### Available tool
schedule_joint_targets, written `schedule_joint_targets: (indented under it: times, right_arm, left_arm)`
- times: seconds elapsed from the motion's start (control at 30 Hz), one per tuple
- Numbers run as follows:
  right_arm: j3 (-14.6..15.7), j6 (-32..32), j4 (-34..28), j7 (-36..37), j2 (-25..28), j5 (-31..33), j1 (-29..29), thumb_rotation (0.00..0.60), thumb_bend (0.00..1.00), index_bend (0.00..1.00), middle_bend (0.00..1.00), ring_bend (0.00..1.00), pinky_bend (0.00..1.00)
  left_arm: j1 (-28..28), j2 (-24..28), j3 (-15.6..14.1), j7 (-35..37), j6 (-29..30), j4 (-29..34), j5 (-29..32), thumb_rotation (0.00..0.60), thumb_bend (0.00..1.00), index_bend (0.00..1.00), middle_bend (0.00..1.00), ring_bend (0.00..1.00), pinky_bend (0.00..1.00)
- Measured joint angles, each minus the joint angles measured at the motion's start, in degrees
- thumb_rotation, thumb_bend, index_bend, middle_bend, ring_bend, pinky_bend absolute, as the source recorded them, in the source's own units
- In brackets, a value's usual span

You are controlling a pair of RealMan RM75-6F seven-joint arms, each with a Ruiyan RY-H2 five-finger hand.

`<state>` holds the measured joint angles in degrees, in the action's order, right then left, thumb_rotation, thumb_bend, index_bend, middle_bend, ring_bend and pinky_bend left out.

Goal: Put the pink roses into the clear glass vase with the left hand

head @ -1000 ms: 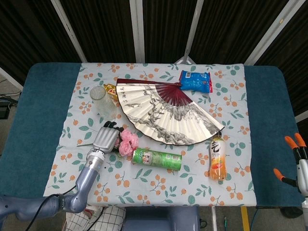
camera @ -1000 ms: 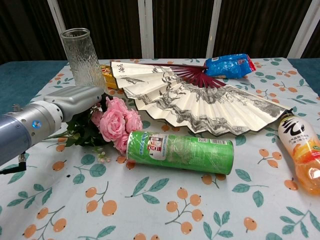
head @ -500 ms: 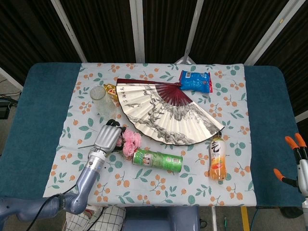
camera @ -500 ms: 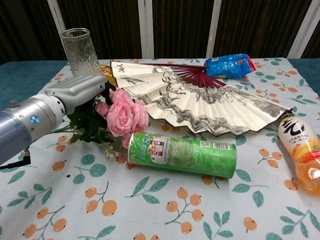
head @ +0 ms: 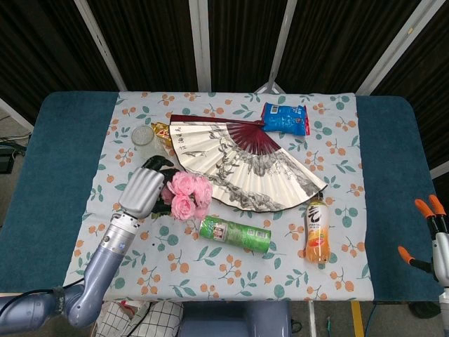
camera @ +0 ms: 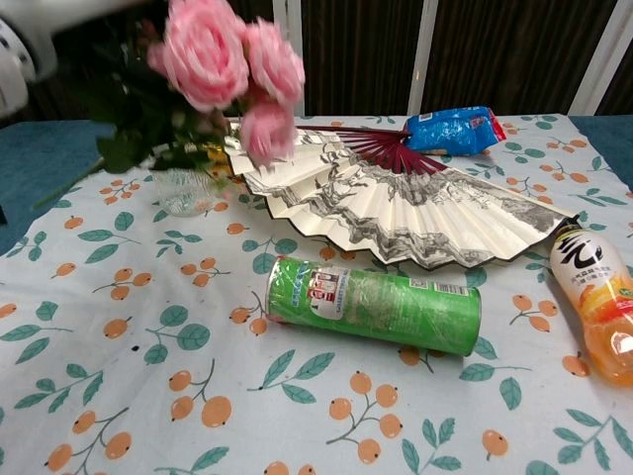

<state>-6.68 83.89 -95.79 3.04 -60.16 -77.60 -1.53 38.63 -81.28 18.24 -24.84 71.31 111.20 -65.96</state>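
My left hand (head: 142, 191) holds the bunch of pink roses (head: 186, 195) by its leafy stems, lifted off the cloth. In the chest view the roses (camera: 223, 59) hang high at the top left, blurred, with a bit of the left hand (camera: 18, 45) at the corner. The clear glass vase (head: 144, 135) stands upright just beyond the hand, next to the fan's left end. Only the base of the vase (camera: 186, 193) shows in the chest view, under the leaves. The right hand is seen only in the head view.
A green snack can (head: 235, 233) lies on its side in front of the roses. An open paper fan (head: 238, 158) spreads across the middle, with a blue packet (head: 285, 118) behind it and an orange drink bottle (head: 318, 228) lying at the right. My orange-tipped right hand is off the table's right edge.
The left hand has raised the roses off the cloth and carried them up towards the vase. The green can has rolled a little to the right.
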Motion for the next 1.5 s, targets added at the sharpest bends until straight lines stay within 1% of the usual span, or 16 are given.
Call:
schedule_joint_targets:
  times: [0.07, 0.13, 0.23, 0.3, 0.43, 0.47, 0.67, 0.77, 0.9, 1.03, 1.13, 1.27, 1.37, 1.5]
  right_arm:
    - [-0.1, -0.3, 0.1, 0.0, -0.1, 0.3, -0.1, 0.6, 0.24, 0.15, 0.03, 0.07, 0.09]
    - [-0.2, -0.7, 0.3, 0.1, -0.2, 0.7, -0.2, 0.6, 0.24, 0.15, 0.03, 0.07, 0.09]
    - [-0.3, -1.3, 0.8, 0.2, -0.4, 1.3, -0.4, 0.6, 0.24, 0.15, 0.03, 0.07, 0.09]
    - [-0.4, -1.7, 1.2, 0.1, -0.6, 1.7, -0.6, 0.6, 0.24, 0.15, 0.03, 0.07, 0.09]
    - [-0.8, -2.1, 1.6, 0.4, -0.9, 2.5, -0.7, 0.6, 0.24, 0.15, 0.03, 0.07, 0.09]
    - [-0.8, -2.2, 1.7, 0.5, -1.0, 2.7, -0.8, 0.6, 0.24, 0.15, 0.03, 0.07, 0.09]
    - [-1.1, -2.8, 2.3, 0.6, -1.3, 3.5, -1.0, 0.6, 0.24, 0.15, 0.03, 0.07, 0.09]
    - [-1.4, -3.0, 2.7, 0.8, -1.5, 4.3, -1.1, 0.6, 0.24, 0.15, 0.03, 0.07, 0.09]
    - [-1.7, -3.4, 3.2, 1.5, -1.6, 5.0, -1.1, 0.6, 0.24, 0.15, 0.03, 0.07, 0.09]
    - [-1.9, -3.7, 3.7, 1.4, -1.8, 5.5, -1.2, 0.6, 0.24, 0.15, 0.03, 0.07, 0.09]
    - [-2.1, -3.8, 3.9, 1.4, -1.9, 6.0, -1.2, 0.6, 0.24, 0.15, 0.03, 0.07, 0.09]
    - [-2.4, -3.9, 4.1, 1.3, -2.0, 6.6, -1.2, 0.6, 0.24, 0.15, 0.03, 0.07, 0.09]
    - [-2.4, -3.9, 4.2, 1.3, -2.1, 6.7, -1.2, 0.6, 0.24, 0.15, 0.03, 0.07, 0.09]
    - [-2.5, -4.3, 4.4, 1.0, -2.3, 7.0, -1.3, 0.6, 0.24, 0.16, 0.03, 0.07, 0.09]
  left_arm:
    - [0.0, 1.9, 2.5, 1.4, 0.5, 2.1, 0.4, 0.6, 0.41, 0.52, 0.57, 0.28, 0.2]
    - [0.2, 2.8, 4.5, 3.2, 0.7, 2.7, 0.5, 0.6, 0.41, 0.52, 0.57, 0.28, 0.2]
    - [0.9, 3.8, 8.1, 6.5, 1.4, 2.4, 0.0, 0.6, 0.4, 0.52, 0.58, 0.28, 0.22]
    - [1.6, 4.3, 10.5, 8.8, 2.1, 1.0, -0.7, 0.6, 0.4, 0.53, 0.58, 0.28, 0.22]
    - [3.0, 4.6, 13.6, 12.7, 3.6, -3.6, -2.2, 0.6, 0.4, 0.53, 0.59, 0.28, 0.23]
    - [3.6, 4.4, 14.8, 14.5, 4.1, -5.9, -2.8, 0.6, 0.4, 0.53, 0.59, 0.28, 0.23]
    - [6.1, 3.1, 18.7, 21.4, 6.0, -14.7, -3.7, 0.6, 0.4, 0.53, 0.59, 0.28, 0.23]
    - [7.5, 2.4, 20.1, 23.7, 5.8, -18.8, -3.0, 0.6, 0.4, 0.53, 0.58, 0.28, 0.23]
    - [9.6, 0.5, 21.0, 27.6, 5.5, -24.6, -2.0, 0.6, 0.4, 0.53, 0.58, 0.28, 0.24]
    - [11.5, -2.3, 21.0, 30.9, 5.5, -30.3, -1.5, 0.6, 0.4, 0.53, 0.59, 0.28, 0.25]
    - [12.7, -4.7, 20.4, 33.5, 5.7, -34.7, -1.6, 0.6, 0.4, 0.53, 0.59, 0.28, 0.25]
    - [14.3, -8.5, 19.4, 38.7, 6.1, -40.6, -2.1, 0.6, 0.4, 0.53, 0.59, 0.28, 0.25]
    - [15.5, -10.8, 18.4, 41.4, 6.6, -44.0, -2.9, 0.6, 0.4, 0.53, 0.59, 0.28, 0.25]
    - [16.9, -13.0, 17.3, 43.8, 7.2, -47.0, -4.1, 0.6, 0.4, 0.53, 0.59, 0.28, 0.25]
